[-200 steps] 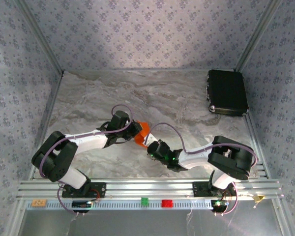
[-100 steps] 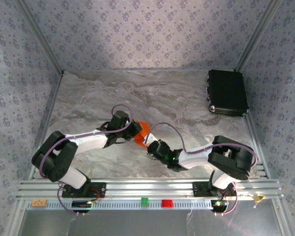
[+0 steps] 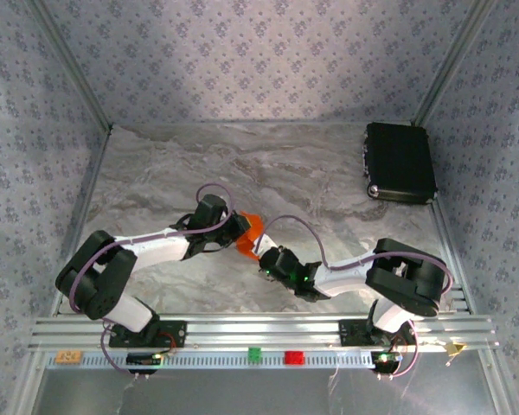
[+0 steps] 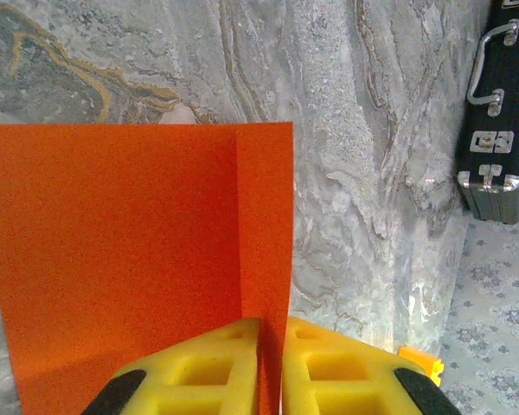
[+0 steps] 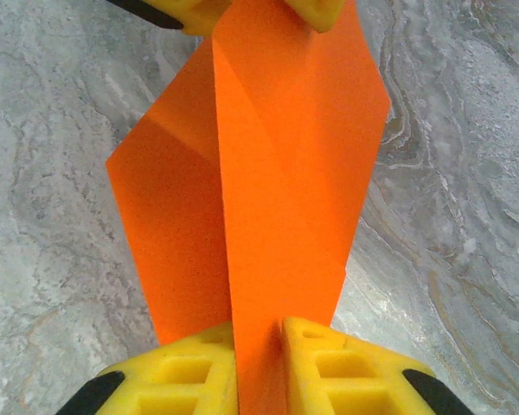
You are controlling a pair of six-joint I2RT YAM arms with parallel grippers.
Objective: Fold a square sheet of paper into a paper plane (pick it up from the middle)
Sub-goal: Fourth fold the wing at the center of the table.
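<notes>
The square sheet of paper (image 3: 252, 231) is bright orange, creased and partly folded, and hangs between both grippers above the middle of the table. My left gripper (image 3: 240, 230) is shut on one end; in the left wrist view its yellow fingers (image 4: 216, 367) pinch a narrow folded flap of the paper (image 4: 130, 259). My right gripper (image 3: 265, 254) holds the opposite end. In the right wrist view the paper (image 5: 277, 173) runs up from between my right gripper's (image 5: 259, 350) fingers, with a thin shadow beside the right finger (image 5: 346, 372). The left gripper's fingertips (image 5: 316, 9) show at the top.
A black case (image 3: 400, 162) lies at the table's back right, also seen as the case (image 4: 497, 112) in the left wrist view. Small green (image 3: 254, 354), red (image 3: 293, 357) and yellow-orange (image 3: 67, 356) blocks sit on the front rail. Patterned walls enclose the marble table (image 3: 156, 173).
</notes>
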